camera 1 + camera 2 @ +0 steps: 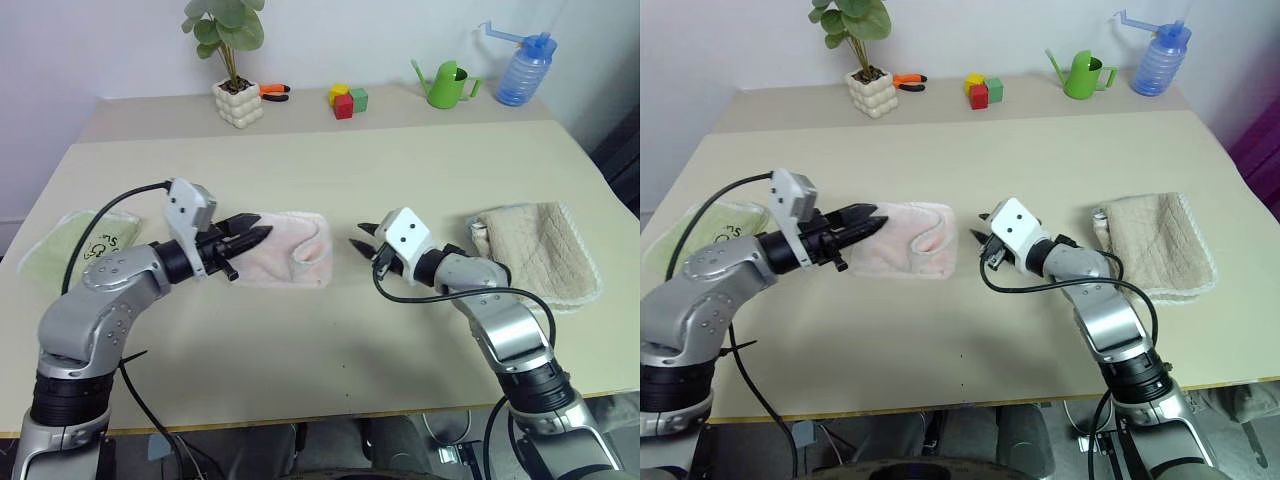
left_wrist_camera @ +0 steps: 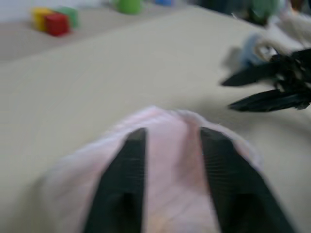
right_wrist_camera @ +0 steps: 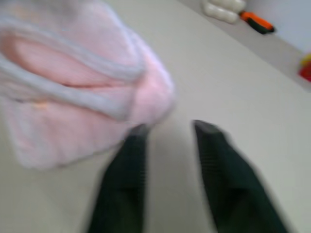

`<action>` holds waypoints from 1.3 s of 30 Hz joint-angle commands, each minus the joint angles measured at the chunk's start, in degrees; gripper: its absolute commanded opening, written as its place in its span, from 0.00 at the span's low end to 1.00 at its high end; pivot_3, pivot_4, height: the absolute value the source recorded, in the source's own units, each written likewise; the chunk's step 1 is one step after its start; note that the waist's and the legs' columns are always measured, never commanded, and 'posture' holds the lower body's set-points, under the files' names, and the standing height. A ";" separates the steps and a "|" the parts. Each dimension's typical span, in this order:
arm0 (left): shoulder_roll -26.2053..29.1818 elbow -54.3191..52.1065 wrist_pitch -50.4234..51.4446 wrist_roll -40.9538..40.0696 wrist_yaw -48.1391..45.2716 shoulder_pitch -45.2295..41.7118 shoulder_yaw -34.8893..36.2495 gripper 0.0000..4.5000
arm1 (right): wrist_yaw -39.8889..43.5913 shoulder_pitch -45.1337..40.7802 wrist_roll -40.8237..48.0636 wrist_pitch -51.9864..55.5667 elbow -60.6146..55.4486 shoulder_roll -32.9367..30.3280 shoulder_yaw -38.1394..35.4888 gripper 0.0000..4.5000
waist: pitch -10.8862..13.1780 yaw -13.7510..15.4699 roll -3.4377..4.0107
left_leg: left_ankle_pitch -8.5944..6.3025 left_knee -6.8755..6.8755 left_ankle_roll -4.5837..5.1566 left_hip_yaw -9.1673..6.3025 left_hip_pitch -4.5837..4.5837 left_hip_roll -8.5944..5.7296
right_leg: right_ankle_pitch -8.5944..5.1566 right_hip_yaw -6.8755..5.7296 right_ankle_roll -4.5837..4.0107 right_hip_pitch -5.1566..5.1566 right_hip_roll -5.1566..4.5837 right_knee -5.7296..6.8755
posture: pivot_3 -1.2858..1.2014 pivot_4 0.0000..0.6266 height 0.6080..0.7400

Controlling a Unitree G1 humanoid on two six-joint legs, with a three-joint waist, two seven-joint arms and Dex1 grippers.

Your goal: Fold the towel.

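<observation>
The pink towel [image 1: 285, 248] lies folded in a small bundle in the middle of the pale surface [image 1: 330, 340]. One edge is curled over on top of it.

The left hand [image 1: 262, 234] is over the left end of the towel. Its two black fingers [image 2: 127, 179] point to the right. There is a small gap between them and nothing is in the gap. It does not hold the towel.

The right hand [image 1: 362, 240] is just beside the right end of the towel. It does not touch the towel. Its black fingers [image 3: 219, 170] point to the left and stand a little apart. Nothing is between them.

A light green towel [image 1: 70, 245] lies at the left edge of the surface. A beige towel [image 1: 540, 250] lies on the right side.

At the back there is a plant in a white pot [image 1: 238, 100]. Orange pliers [image 1: 273, 92] lie next to it. There are some coloured blocks [image 1: 349, 100], a green watering can [image 1: 447, 84] and a blue spray bottle [image 1: 524, 68] too.
</observation>
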 commanded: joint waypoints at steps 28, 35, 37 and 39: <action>-3.66 15.27 -17.26 22.84 4.35 4.13 -10.26 0.02 | -1.16 -5.60 -3.59 4.19 11.27 9.16 11.30 0.01 | -0.05 -0.19 -0.01 | -0.01 0.01 -0.05 0.01 0.01 0.04 | 0.05 0.01 -0.06 -0.05 0.06 0.07 | 0.52 0.24 0.94; -6.05 12.72 -12.05 10.90 5.50 4.78 3.22 0.06 | 1.76 -5.59 2.01 3.24 1.41 8.33 4.95 0.12 | -0.04 -0.08 0.00 | -0.01 0.05 -0.05 -0.01 -0.03 0.05 | 0.05 0.00 -0.05 -0.08 0.07 0.07 | 0.52 0.24 0.94; -6.55 12.58 -9.64 8.33 7.20 4.43 6.40 0.20 | 3.12 -5.47 3.86 4.45 -1.33 7.46 3.51 0.30 | -0.04 -0.26 -0.01 | -0.01 0.03 -0.05 -0.02 -0.02 0.06 | 0.05 0.00 -0.05 -0.08 0.07 0.07 | 0.52 0.24 0.94; -6.90 12.29 -8.11 6.81 8.24 4.43 8.04 0.42 | 3.99 -5.34 4.77 5.19 -2.94 6.74 2.94 0.52 | -0.04 -0.30 -0.01 | -0.01 0.02 -0.05 -0.02 -0.01 0.07 | 0.05 0.00 -0.05 -0.07 0.08 0.07 | 0.52 0.24 0.94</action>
